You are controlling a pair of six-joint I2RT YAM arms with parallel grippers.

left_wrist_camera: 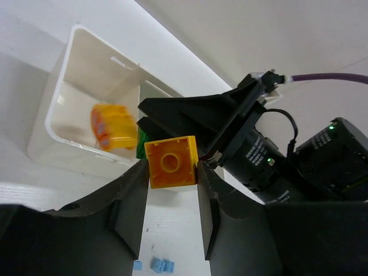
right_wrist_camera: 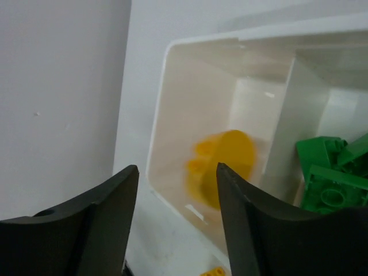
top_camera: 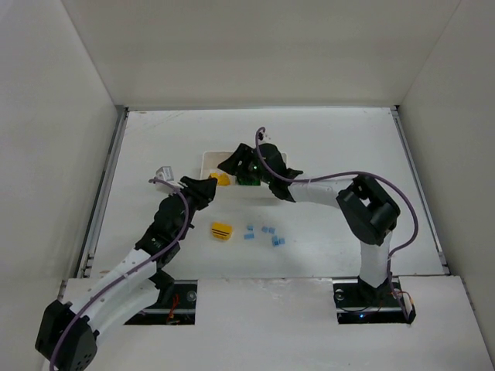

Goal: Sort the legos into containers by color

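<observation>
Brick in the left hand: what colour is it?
The brick is yellow-orange, clearest in the left wrist view.

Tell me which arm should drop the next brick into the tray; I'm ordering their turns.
Left, probably. The left hand grips a yellow brick close to the tray. The right hand hangs open and empty over the tray, so it has nothing to drop.
</observation>
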